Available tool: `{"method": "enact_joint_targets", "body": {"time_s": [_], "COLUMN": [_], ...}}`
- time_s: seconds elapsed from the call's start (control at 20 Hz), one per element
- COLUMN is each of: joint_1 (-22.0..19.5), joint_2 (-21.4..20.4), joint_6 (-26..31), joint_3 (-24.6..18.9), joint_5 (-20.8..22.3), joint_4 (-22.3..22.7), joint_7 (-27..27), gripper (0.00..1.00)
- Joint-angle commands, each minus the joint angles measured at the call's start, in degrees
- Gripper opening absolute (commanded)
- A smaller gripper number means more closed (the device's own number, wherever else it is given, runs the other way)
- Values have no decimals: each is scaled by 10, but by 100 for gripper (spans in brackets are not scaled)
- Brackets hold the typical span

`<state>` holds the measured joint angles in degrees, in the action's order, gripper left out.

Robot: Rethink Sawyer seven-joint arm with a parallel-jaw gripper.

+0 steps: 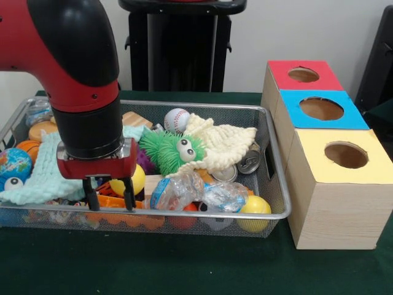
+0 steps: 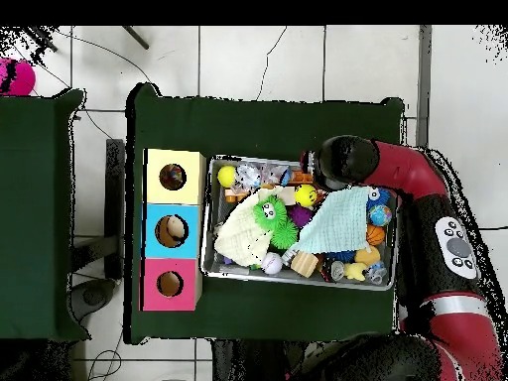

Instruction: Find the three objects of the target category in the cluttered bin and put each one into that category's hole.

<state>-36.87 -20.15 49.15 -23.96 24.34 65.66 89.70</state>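
The wire mesh bin [image 1: 184,106] is full of toys and cloths; it also shows in the overhead view [image 2: 298,282]. My gripper [image 1: 110,198] reaches down into its near side, by the front rim, fingers [image 1: 92,200] apart over orange toys [image 1: 113,203]. It holds nothing that I can see. In the overhead view the arm's head [image 2: 342,161] hides the gripper. The round hole [image 1: 346,155] in the yellow top of the largest wooden box stands right of the bin; in the overhead view the hole [image 2: 172,177] shows something dark inside.
Blue-topped [image 1: 321,109] and red-topped [image 1: 303,74] boxes stand behind the yellow one. The bin holds a green fuzzy toy [image 1: 172,150], baseball [image 1: 177,120], cream cloth [image 1: 221,144], mint cloth [image 1: 43,175], yellow balls [image 1: 255,206], globe ball [image 1: 13,165], a can [image 1: 249,163].
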Motion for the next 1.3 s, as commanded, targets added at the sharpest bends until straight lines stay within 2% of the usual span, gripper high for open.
{"method": "enact_joint_targets", "body": {"time_s": [0.05,0.35,0.5,0.9,1.1,1.3], "joint_1": [-16,-14,-11,-9,-11,-13], "joint_2": [15,2,-4,-64,-60,-28], "joint_6": [43,88,132,188,188,174], "joint_3": [3,9,12,19,14,7], "joint_5": [4,4,2,-6,-1,9], "joint_4": [-1,-22,-38,0,-3,-31], "joint_7": [-50,-63,-74,-56,-54,-61], "gripper": [100,100,100,100,100,100]}}
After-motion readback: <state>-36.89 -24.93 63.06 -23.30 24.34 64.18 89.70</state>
